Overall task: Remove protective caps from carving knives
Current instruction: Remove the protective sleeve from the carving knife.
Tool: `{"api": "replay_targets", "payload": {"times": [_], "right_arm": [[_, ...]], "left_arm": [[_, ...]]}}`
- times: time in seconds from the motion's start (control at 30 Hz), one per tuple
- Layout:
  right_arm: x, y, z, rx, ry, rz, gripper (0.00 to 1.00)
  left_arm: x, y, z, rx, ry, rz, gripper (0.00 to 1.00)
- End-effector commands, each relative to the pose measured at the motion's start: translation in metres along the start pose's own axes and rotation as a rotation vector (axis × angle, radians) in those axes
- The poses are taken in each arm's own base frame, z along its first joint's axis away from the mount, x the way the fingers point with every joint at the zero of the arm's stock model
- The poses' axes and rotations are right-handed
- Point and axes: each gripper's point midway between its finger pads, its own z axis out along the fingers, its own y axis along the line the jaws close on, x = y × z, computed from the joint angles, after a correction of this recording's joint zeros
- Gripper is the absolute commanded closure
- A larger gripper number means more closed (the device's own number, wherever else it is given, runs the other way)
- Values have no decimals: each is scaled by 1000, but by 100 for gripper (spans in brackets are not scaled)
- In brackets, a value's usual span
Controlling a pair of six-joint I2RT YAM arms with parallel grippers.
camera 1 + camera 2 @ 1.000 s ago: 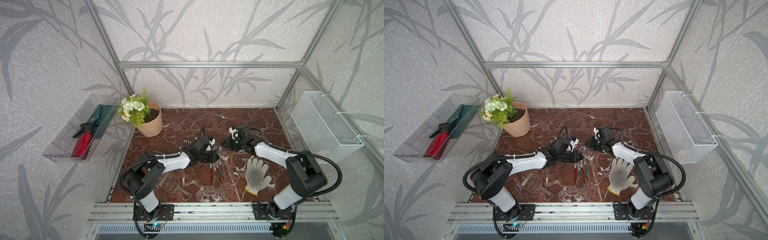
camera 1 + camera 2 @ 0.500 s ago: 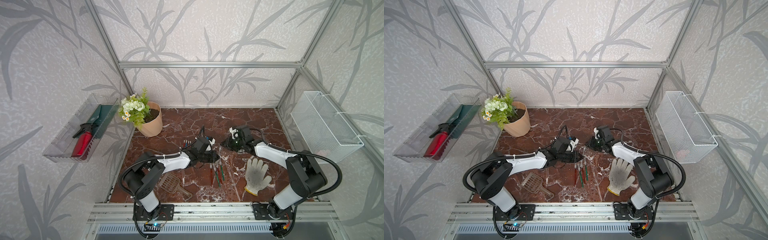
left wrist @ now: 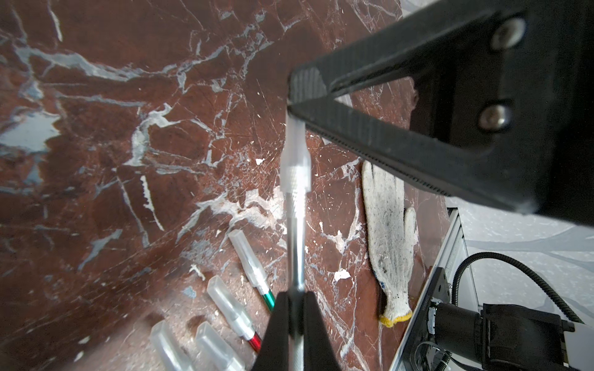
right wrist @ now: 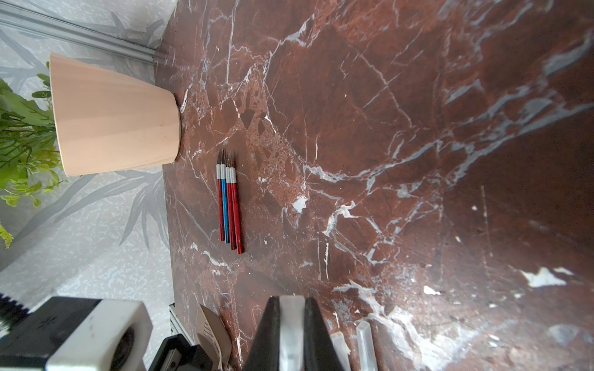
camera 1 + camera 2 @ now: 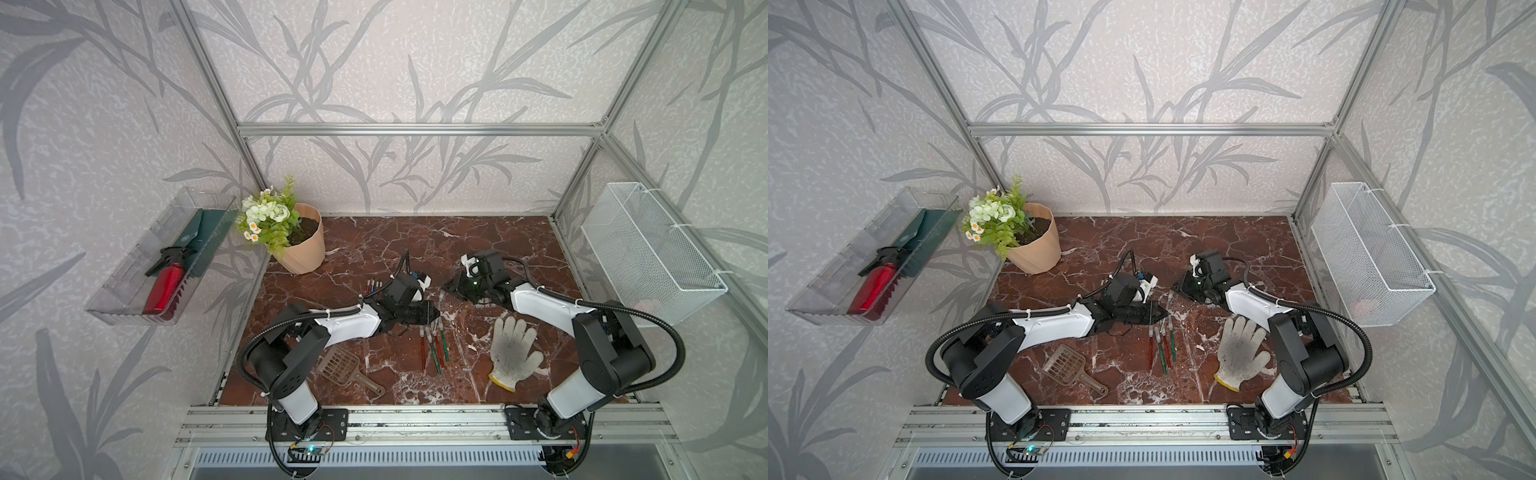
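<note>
Lab cell: aluminium frame (image 5: pixel 419 129), wallpapered panels (image 5: pixel 415 62)

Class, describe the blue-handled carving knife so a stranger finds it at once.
Start at the peach flowerpot. Near it four uncapped carving knives lie side by side. The blue-handled carving knife is the only blue one; the others are red.

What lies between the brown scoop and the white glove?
Capped carving knives with red and green handles lie between scoop and glove, shown in both top views.
</note>
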Motion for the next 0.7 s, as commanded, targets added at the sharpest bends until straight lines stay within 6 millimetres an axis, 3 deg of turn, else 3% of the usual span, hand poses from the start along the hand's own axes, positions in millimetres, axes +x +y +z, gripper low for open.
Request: {"api": "replay_targets", "payload": {"times": [0.0, 0.67], "right_arm": [[-46, 26, -20, -57, -169, -46, 91], [-65, 29, -27, -71, -217, -55, 92]], "left_arm": [[24, -2, 5, 6, 87, 0, 100], [29, -1, 4, 1, 98, -8, 100]]}}
